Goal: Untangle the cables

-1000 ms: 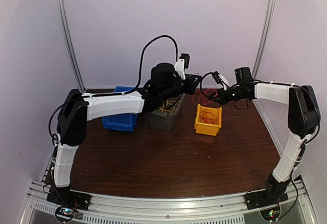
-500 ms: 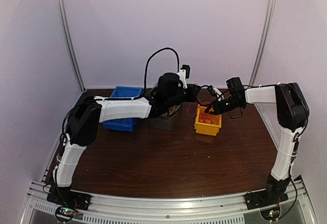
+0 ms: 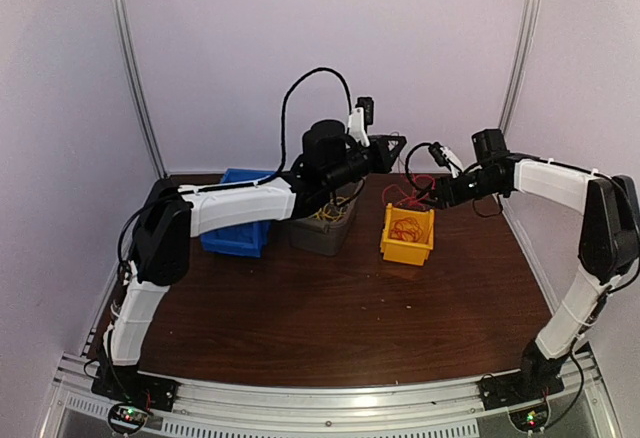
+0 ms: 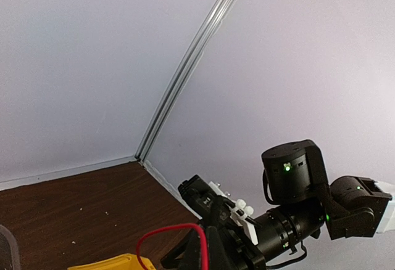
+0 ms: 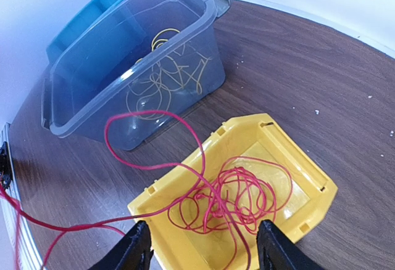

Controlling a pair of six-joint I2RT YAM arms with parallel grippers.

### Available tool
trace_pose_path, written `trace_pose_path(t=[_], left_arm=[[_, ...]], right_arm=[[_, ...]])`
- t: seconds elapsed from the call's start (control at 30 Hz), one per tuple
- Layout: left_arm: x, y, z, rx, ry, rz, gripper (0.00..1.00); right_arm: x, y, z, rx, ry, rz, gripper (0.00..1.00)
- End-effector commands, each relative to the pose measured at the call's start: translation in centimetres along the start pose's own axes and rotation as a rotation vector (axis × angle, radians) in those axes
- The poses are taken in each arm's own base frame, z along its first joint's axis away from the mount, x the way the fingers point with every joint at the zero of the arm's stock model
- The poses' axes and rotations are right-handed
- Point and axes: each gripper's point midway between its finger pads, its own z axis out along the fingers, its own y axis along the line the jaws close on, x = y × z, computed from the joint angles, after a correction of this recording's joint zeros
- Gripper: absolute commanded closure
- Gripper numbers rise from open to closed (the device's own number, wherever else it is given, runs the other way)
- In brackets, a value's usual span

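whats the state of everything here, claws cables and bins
left claw: shut, apparently on a strand of the red cable
right claw: open, above the yellow bin
red cable: mostly coiled in the yellow bin, one strand looping out towards the grey bin
yellow cables: loose tangle inside the grey bin
yellow bin: upright
grey bin: upright, no lid
blue bin: upright, contents hidden

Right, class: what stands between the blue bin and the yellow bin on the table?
The clear grey bin, with yellow-orange cables inside. The top external view shows all three in a row.
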Motion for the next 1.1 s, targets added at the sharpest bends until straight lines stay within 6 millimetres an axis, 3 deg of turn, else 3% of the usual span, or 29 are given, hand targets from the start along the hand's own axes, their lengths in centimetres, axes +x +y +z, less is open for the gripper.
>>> trace_pose_path(t=[0.0,0.1,0.2,0.47,0.7,0.93,0.97,1.03,1.07], left_arm=[[-2.0,-1.7,0.3,0.08,-0.06,-0.017,1.0],[-0.8,-1.2,0.8,0.078,-0.045,-0.038,1.0],[1.3,-0.2,1.5,0.074,-0.023,-0.065,1.0],[8.0,4.3,2.5,-0.004,0.049,-0.15,1.0],[13.5,7.1,3.3,-0.072,0.175,-0.186,1.0],[16.2,7.4,3.3,-0.103,0.242,-0.135,1.0],[16.3,7.1,3.5,-0.096,0.253,-0.121,0.95],[16.2,6.6,3.6,-0.088,0.266,-0.107,0.65],[16.0,6.4,3.6,-0.087,0.269,-0.103,0.56]], right_arm=[[1.0,-0.6,-3.1,0.03,0.015,-0.008,0.4],[1.4,-1.3,-5.2,0.072,0.024,-0.029,0.37],[2.3,-1.9,-7.0,0.11,0.044,-0.065,0.26],[4.9,-1.9,-11.2,0.122,0.027,-0.098,0.25],[5.8,-2.4,-10.7,0.153,0.01,-0.121,0.26],[6.8,-3.4,-8.8,0.137,0.024,-0.083,0.36],[6.9,-3.6,-8.4,0.136,0.031,-0.082,0.38],[7.1,-4.0,-7.7,0.14,0.047,-0.083,0.39],[7.1,-4.2,-7.4,0.145,0.053,-0.083,0.39]])
